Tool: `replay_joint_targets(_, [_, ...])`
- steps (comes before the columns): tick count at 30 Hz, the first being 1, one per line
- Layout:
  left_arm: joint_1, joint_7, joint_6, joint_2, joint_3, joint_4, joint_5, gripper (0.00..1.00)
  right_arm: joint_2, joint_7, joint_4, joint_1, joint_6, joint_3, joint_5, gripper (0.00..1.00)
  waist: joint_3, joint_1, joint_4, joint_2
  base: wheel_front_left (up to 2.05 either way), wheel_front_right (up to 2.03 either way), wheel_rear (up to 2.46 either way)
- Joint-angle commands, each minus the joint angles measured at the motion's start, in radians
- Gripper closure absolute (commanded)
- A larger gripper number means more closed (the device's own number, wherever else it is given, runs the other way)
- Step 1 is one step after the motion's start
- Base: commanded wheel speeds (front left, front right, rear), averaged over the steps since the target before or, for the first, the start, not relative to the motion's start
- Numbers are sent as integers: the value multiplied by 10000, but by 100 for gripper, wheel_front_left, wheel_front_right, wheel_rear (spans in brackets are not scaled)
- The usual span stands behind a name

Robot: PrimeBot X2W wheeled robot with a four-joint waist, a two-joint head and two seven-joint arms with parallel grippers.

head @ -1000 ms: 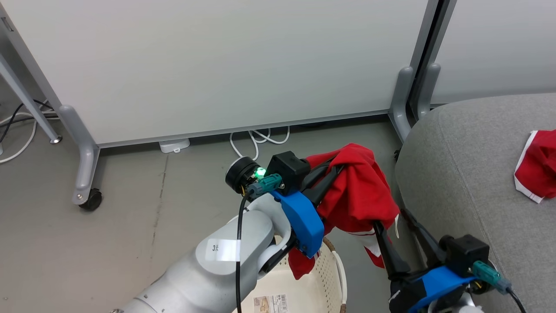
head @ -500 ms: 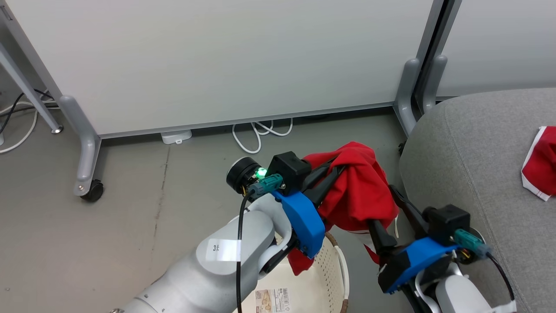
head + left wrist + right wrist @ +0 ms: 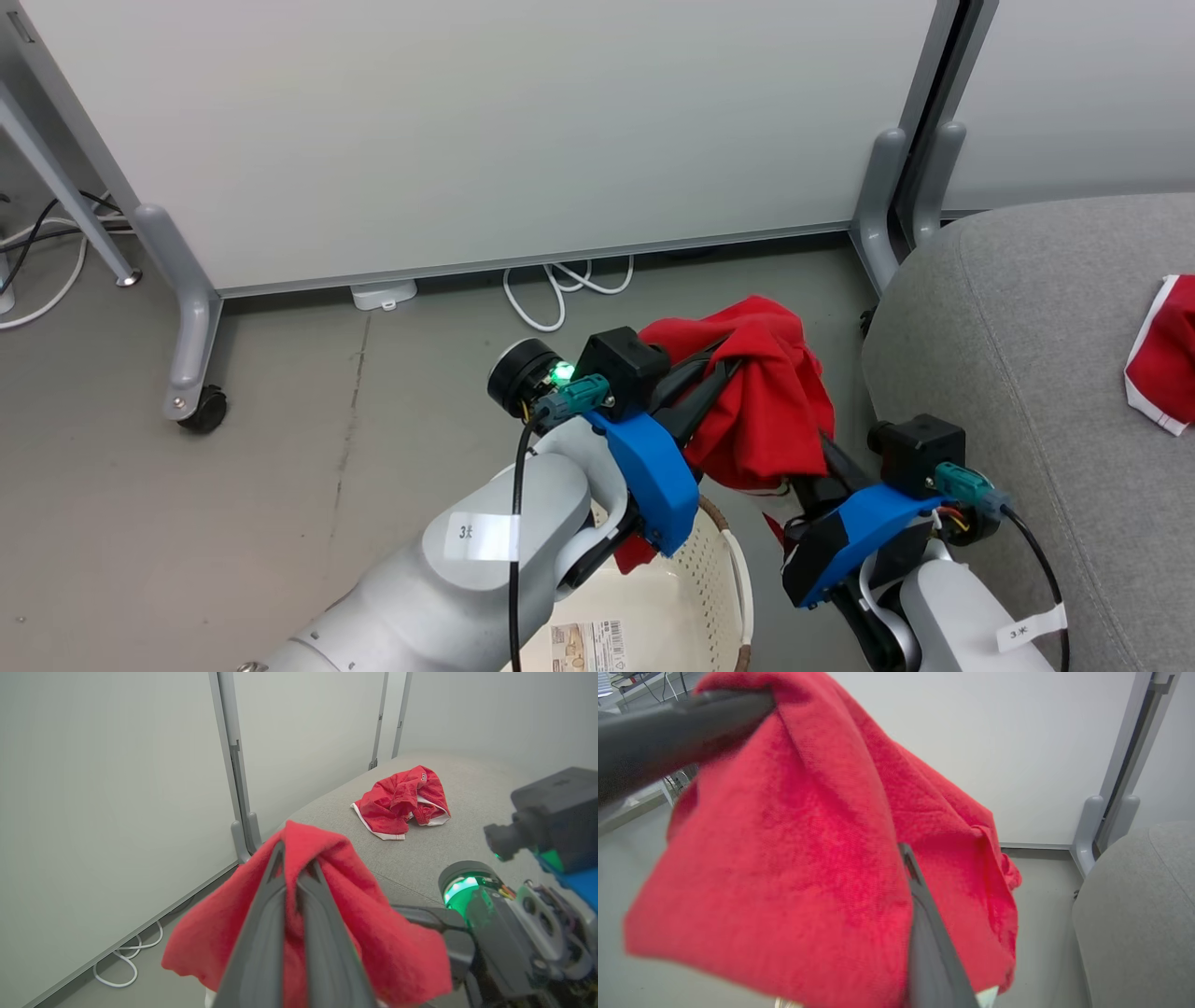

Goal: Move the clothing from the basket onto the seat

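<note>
red garment (image 3: 766, 392) aloft nr basket (image 3: 695, 571), 2nd garment (image 3: 402, 800) on seat (image 3: 1027, 327)

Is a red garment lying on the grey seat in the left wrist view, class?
Yes, a crumpled red garment with white trim lies flat on top of the seat.

Left forearm (image 3: 485, 569): we see a smooth pale grey shell with a white sticker (image 3: 478, 535) marked "3".
Left wrist housing (image 3: 649, 476): we note bright blue plastic, a black boxy block (image 3: 621, 364), a teal connector (image 3: 574, 397) and a black cable (image 3: 513, 560).
Status light (image 3: 561, 371): we see green glowing in a round black cap (image 3: 513, 375).
Right wrist housing (image 3: 859, 537): we find the same blue, a teal plug (image 3: 966, 485) and a white tag (image 3: 1032, 630).
Left gripper (image 3: 295, 856): we see two long dark grey fingers (image 3: 261, 933) tapering to narrow tips.
</note>
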Motion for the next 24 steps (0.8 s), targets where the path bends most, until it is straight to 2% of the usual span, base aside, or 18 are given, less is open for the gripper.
replay_joint_targets(1, [-79, -29, -19, -5, 18, 46, -56, 100, -8, -115, 97, -204, 5, 35, 75, 100, -24, -1, 9, 0, 0, 0, 0])
replay_joint_targets(24, [284, -29, -20, -5, 181, 125, -183, 100, -8, -466, 536, -135, 5, 347, 546, 100, -164, -1, -170, 0, 0, 0, 0])
